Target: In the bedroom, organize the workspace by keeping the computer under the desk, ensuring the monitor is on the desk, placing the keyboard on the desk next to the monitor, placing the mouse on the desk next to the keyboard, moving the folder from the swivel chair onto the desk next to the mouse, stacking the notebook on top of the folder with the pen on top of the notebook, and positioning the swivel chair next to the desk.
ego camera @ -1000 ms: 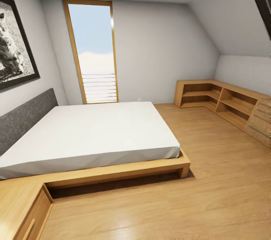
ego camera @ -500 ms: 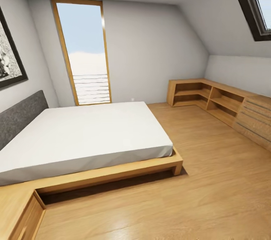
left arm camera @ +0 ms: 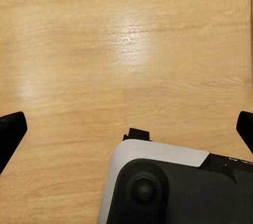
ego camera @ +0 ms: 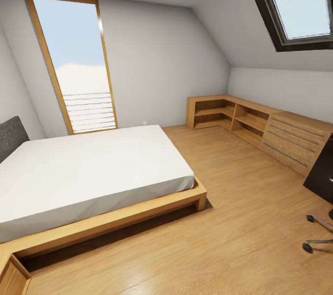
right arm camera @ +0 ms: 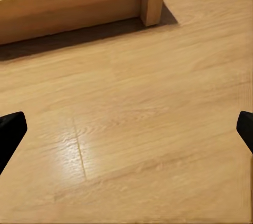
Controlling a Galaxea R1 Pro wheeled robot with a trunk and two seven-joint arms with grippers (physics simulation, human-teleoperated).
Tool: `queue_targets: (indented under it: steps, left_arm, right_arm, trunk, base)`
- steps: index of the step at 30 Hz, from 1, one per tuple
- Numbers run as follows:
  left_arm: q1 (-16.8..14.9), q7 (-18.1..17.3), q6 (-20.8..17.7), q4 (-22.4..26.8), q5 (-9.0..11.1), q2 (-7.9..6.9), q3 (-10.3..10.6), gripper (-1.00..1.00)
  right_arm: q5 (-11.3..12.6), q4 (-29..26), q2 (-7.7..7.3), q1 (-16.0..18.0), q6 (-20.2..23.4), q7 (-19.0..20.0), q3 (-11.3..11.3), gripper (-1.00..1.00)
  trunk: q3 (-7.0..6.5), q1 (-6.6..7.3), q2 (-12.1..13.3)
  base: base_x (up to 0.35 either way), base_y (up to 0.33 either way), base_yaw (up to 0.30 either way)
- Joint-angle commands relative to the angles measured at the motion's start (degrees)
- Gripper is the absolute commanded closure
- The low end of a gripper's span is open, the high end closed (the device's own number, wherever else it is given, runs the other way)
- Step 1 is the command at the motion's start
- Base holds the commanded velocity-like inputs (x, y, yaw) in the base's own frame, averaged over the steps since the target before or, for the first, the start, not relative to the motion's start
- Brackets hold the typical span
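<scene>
In transit, bedroom; workspace just entering at head view's right edge.
Chair (ego camera: 318,232) castors and desk (ego camera: 321,174) corner near. Risk: base clips the chair, rolling it off. Left gripper (left arm camera: 126,129) and right gripper (right arm camera: 126,129) spread wide, empty, over floor (ego camera: 222,239).

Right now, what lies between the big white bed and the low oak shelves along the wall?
In the head view, bare light wood floor separates the white bed from the oak shelf unit.
</scene>
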State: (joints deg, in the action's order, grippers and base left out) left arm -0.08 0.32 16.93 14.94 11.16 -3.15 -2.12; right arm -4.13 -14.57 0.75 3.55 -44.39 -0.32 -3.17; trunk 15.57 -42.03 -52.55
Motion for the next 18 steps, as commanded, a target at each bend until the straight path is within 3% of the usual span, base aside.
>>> queue_targets:
  steps: [1, 7, 18]
  left_arm:
    - [0.0, 0.0, 0.6, -0.4, 0.2, 0.05, -0.1, -1.0]
    - [0.0, 0.0, 1.6, -1.7, 0.1, 0.07, 0.0, -1.0]
    - [0.0, 0.1, 9.7, -4.1, 0.2, 0.06, -0.1, -1.0]
  right_arm:
    - [-1.0, 0.1, 0.13, 0.1, 0.2, 0.0, -0.3, -1.0]
    - [-1.3, 0.2, 0.07, 0.1, 0.5, 0.0, -0.3, -1.0]
    - [-1.4, 0.2, -0.04, 0.1, 0.6, 0.0, -0.3, -1.0]
  trunk:
    - [0.07, 0.0, 0.0]
    - [0.07, 0.0, 0.0]
    - [0.07, 0.0, 0.0]
  base:
    - [0.0, 0.0, -0.294]
    - [0.0, 0.0, -0.294]
    - [0.0, 0.0, -0.294]
